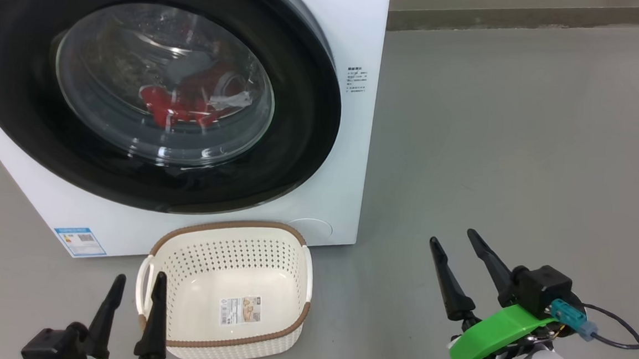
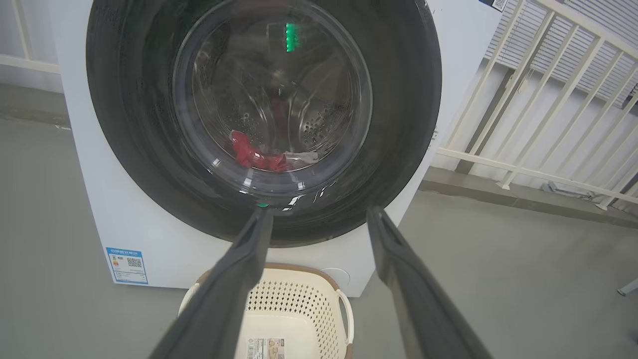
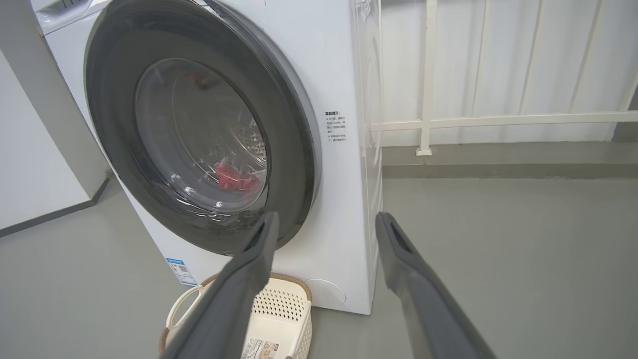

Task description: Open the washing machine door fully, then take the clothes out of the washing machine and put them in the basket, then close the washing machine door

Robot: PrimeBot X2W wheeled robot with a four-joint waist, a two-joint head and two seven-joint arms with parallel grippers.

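Washing machine door [image 1: 17, 128]: red clothes [image 1: 174, 107] behind its glass. Basket [image 1: 226, 251]: just beside my left fingers [image 1: 107, 311], well apart from my right fingers [image 1: 449, 282]. Both pairs spread, empty.

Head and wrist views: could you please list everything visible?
washing machine: one, white, on grey floor.
washing machine door: one, black rim, clear glass, machine's front.
clothes: count unclear, red and white, behind the glass.
basket: one, cream, brown rim, floor before machine.
sticker: one, blue, machine's lower front.
printed notice: one, black text, right of door.
railing: one, white, beyond machine.
left gripper: one, dark, open, by basket's left.
right gripper: one, dark, open, over floor.
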